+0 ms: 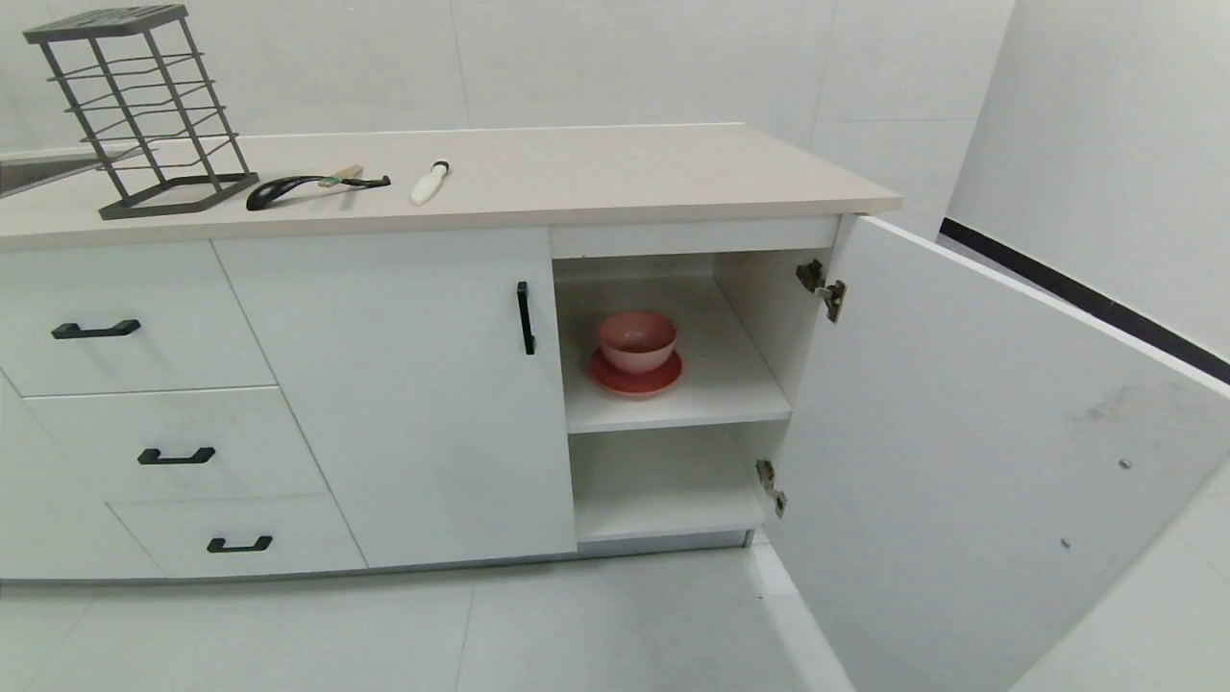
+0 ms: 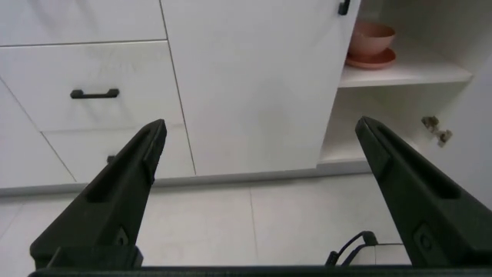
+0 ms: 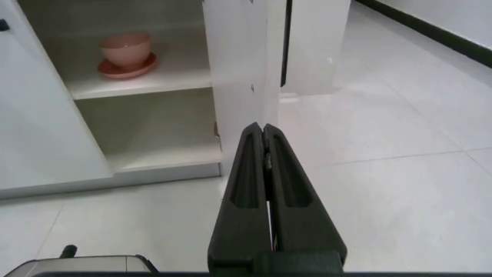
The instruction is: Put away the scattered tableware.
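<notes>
High over the floor (image 2: 292, 223), the left gripper (image 2: 261, 125) hangs with jaws spread wide, facing the closed door (image 2: 254, 77) and drawers (image 2: 92, 92). The right gripper (image 3: 263, 129) hangs just beside the open door's (image 1: 961, 432) edge, jaws pressed together on nothing. A bowl (image 1: 637, 339) sits on a plate (image 1: 635, 378) on the upper shelf (image 1: 721, 384), near its left front, with shelf room to the right. On the table (image 1: 625, 168), near the front edge, a ladle (image 1: 274, 190) and a white utensil (image 1: 430, 182) lie apart, the ladle just beside a rack (image 1: 144, 106). The open door stands far out over the floor.
</notes>
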You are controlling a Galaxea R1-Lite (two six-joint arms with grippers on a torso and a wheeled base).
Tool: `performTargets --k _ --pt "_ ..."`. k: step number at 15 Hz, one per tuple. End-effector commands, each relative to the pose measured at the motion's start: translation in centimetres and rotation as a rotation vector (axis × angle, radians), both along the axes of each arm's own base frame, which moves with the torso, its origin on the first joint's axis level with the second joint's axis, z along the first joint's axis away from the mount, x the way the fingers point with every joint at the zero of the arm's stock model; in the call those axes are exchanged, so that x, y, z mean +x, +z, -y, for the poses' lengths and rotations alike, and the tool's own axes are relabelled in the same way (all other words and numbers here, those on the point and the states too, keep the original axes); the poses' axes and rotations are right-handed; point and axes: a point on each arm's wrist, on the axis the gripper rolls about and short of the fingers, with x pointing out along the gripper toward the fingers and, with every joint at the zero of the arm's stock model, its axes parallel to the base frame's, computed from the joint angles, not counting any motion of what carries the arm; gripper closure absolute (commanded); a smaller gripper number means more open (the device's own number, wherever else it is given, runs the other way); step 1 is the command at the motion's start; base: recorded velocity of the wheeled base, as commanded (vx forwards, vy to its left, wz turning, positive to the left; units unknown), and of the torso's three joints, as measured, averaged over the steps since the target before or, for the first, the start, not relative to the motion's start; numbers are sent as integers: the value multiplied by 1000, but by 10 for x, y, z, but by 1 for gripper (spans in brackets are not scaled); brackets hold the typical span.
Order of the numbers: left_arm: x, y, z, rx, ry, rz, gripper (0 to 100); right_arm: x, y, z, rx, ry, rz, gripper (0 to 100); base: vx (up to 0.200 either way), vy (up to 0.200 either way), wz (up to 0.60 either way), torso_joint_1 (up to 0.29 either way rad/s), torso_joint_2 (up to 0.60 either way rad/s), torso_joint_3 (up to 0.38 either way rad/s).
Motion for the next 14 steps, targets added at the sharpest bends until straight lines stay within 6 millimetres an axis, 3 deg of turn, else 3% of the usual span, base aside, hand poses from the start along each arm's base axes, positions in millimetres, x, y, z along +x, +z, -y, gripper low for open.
performTargets --k 1,3,6,8,9,10,12,14 --pt "0 0 0 0 1 1 0 -1 0 0 1 5 14 100 -200 0 0 -2 7 -2" --pt "0 0 0 0 2 1 0 -1 0 0 2 6 16 100 -200 0 0 -5 2 2" --pt "0 0 0 -5 4 1 0 -1 3 0 26 0 52 100 -67 -200 0 1 2 1" --pt "0 0 0 -3 4 1 0 -5 30 0 26 -1 235 100 0 -200 0 0 2 7" --pt "0 0 0 -3 4 1 0 -3 56 -1 20 -1 244 100 0 -200 0 2 -7 2" --pt "0 0 0 -2 2 1 0 10 78 -1 -3 55 177 100 0 -200 0 2 -2 2" --pt "0 0 0 -5 2 1 0 35 95 -3 -57 152 69 100 0 0 0 0 0 0" --pt "0 0 0 -5 2 1 0 91 109 -10 -106 295 -43 100 0 0 0 0 0 0"
